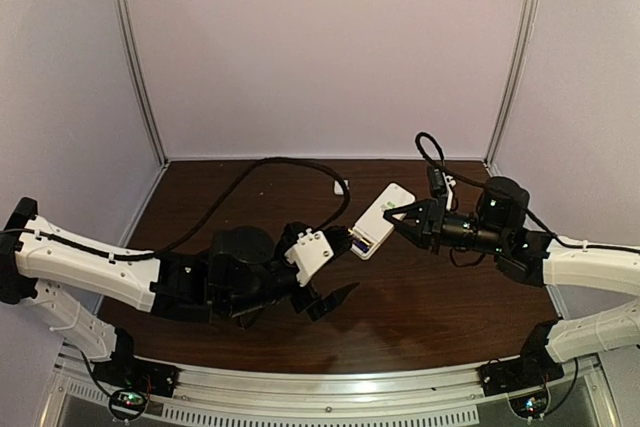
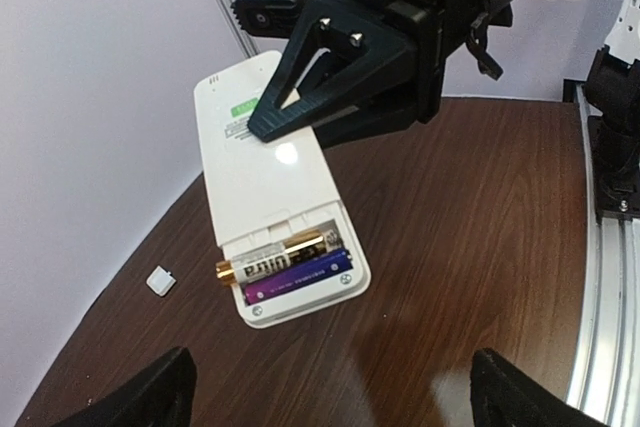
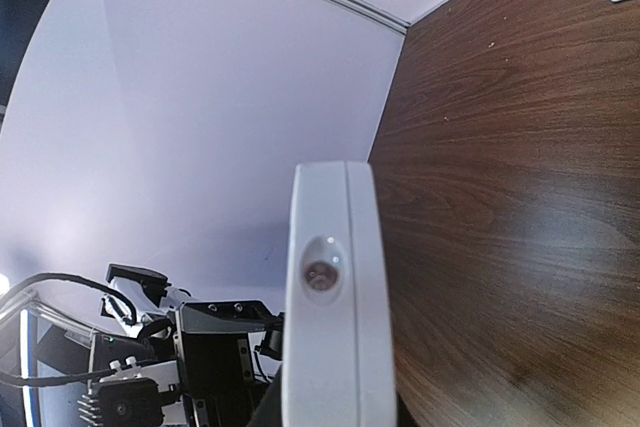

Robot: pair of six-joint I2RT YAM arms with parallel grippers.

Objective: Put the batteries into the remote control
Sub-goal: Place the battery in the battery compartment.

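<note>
The R gripper (image 1: 403, 217) is holding the remote control (image 2: 268, 182). Its black jaws are pinching the top half of the white body, w/ one finger pressing on the back side. In the top view the remote is sitting a bit right of the middle of the brown table (image 2: 470, 247), and the R gripper is reaching it from 3 o'clock.

The plain back of the remote is facing up twd the left wrist cam. The slot at its low end is lying open. Two batteries (image 2: 290, 265) are lying side by side in that slot. One is gold and black, and the other is purple and sits nearer the end. The gold tip is pointing to 9 o'clock. It is maybe poking a little past the slot edge, but the view is too small to be sure. The low end is hanging well above the table.

The L gripper (image 2: 330, 389) is waiting at 8 o'clock from the battery end. Its jaws are spread wide and are holding nothing.

A small white square piece (image 2: 160, 281) is lying on the table at 11 o'clock from the batteries, near the wall.

The right wrist cam is looking at the remote end-on, w/ a small round lens showing.
</note>
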